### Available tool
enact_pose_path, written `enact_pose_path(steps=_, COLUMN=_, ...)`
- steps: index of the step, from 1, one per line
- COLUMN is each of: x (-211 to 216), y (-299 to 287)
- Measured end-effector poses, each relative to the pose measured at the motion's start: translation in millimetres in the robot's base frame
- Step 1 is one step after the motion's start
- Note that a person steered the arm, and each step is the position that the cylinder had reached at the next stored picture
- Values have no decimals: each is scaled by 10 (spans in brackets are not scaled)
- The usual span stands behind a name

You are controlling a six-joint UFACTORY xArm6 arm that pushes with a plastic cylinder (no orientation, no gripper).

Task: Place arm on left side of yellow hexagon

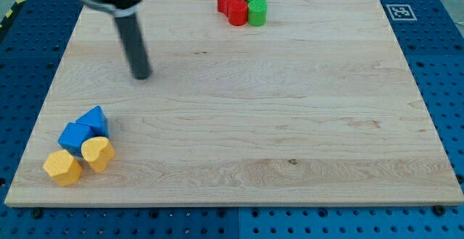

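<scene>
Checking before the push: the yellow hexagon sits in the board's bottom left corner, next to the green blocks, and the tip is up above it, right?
Not quite. In the camera view the yellow hexagon neighbours the blue blocks and a yellow heart; the green blocks sit at the view's top. My tip is not above the hexagon but over bare board, further up the view and to the right.

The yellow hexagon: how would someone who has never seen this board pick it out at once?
Go to the wooden board's corner at the view's bottom left, where four blocks cluster. The yellow hexagon is the lowest, leftmost one. Unlike the yellow heart to its right, it has flat sides; the other two are blue.
</scene>
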State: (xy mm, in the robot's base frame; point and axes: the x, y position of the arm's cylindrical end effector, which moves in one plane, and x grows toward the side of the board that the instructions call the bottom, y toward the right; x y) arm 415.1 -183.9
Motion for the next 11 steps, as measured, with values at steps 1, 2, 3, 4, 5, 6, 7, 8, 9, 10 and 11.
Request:
enact_pose_path(steps=1, x=102, y=-738)
enact_pose_path(steps=2, x=203, y=-1207)
enact_pose_path(steps=3, x=218, y=-1205)
enact_pose_path(steps=4, x=897, y=-1205)
enact_pose_path(steps=5, x=1335, y=-1199)
enact_pose_path(steps=6, x=1357, y=-1200)
enact_pose_path(steps=7, x=1665, y=-1202)
enact_pose_path(steps=8, x=1711, y=-1202)
enact_pose_path(steps=9, x=1712, y=-1167)
enact_pose_path(steps=10, x=1713, y=-866)
enact_pose_path(steps=11, x=1714, y=-545)
